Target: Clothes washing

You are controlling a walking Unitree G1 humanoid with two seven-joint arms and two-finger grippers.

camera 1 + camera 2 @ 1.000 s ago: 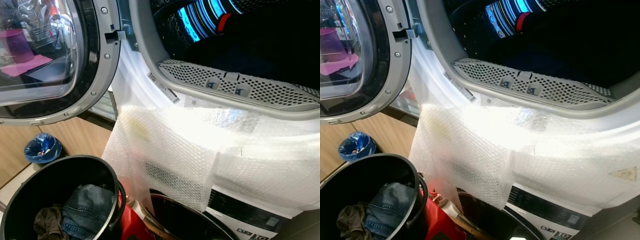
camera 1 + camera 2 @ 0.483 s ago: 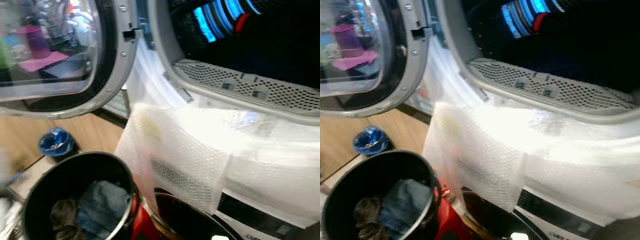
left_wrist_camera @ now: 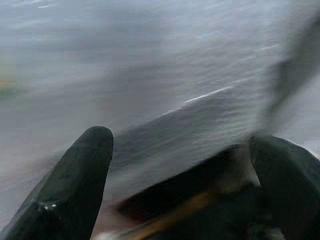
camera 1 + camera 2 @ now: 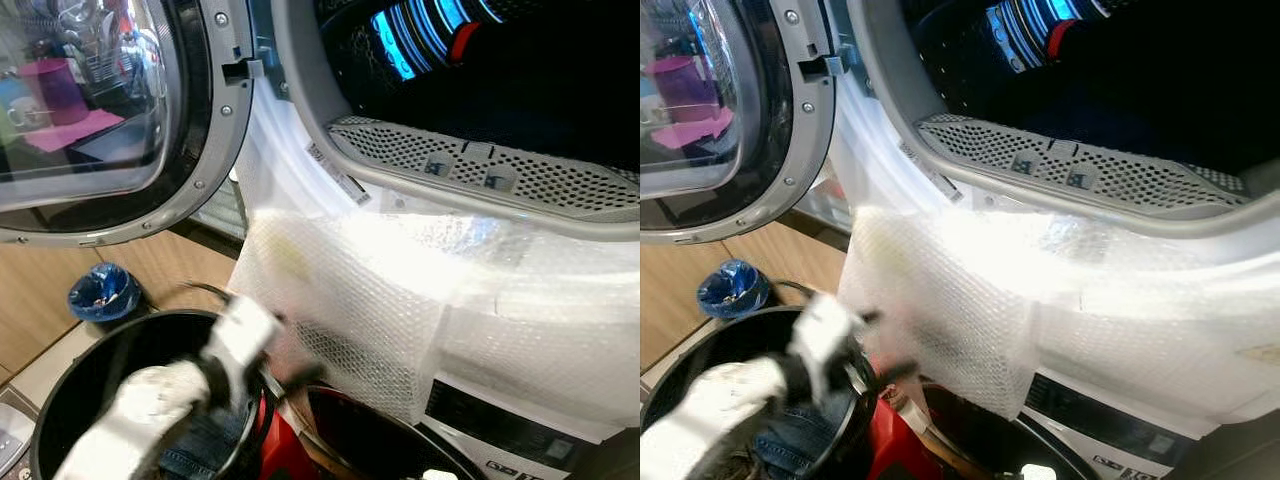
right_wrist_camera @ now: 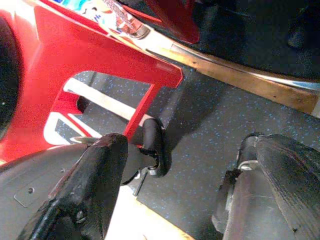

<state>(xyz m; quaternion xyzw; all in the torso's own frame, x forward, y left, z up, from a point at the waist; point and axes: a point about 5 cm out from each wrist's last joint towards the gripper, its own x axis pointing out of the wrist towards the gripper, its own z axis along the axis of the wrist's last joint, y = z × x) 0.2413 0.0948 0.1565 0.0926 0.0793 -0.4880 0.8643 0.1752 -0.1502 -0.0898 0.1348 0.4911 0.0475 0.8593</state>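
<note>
While the left end effector (image 4: 275, 355), blurred, fingers apart and empty, hangs over the black laundry bucket (image 4: 75, 385) holding the jeans (image 4: 200, 450), it could snag the bubble wrap (image 4: 380, 310) draped beside it below the open drum (image 4: 520, 90).

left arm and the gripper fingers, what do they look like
The left arm is motion-blurred, pale silver-white with a black band near the wrist. The left gripper has two long, rounded, glossy black fingers. The right gripper fingers are black too, with a scuffed, textured surface.
</note>
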